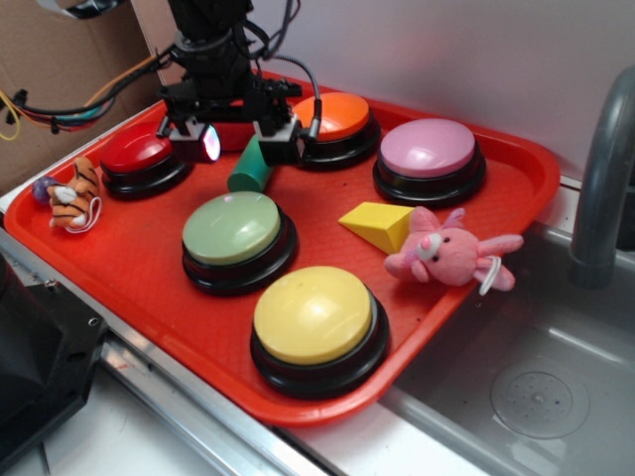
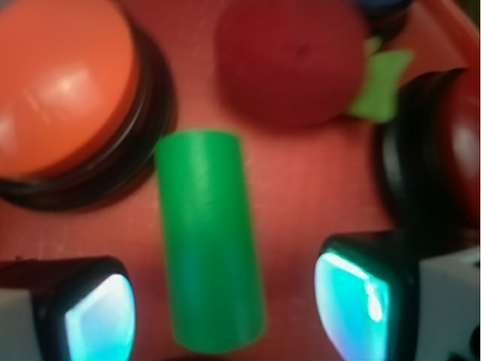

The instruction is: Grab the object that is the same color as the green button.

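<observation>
The dark green cylinder lies on its side on the red tray, between the orange and dark red buttons. In the wrist view the cylinder lies lengthwise between my two fingers, with a gap on each side. My gripper is open and hangs over the cylinder's far end; it also shows in the wrist view, low over the tray. The pale green button sits on its black base in front of the cylinder.
An orange button, pink button, dark red button and yellow button stand on the tray. A yellow wedge, pink plush rabbit and tiger toy lie there. A red ball toy with green leaves lies beyond the cylinder. A sink is at right.
</observation>
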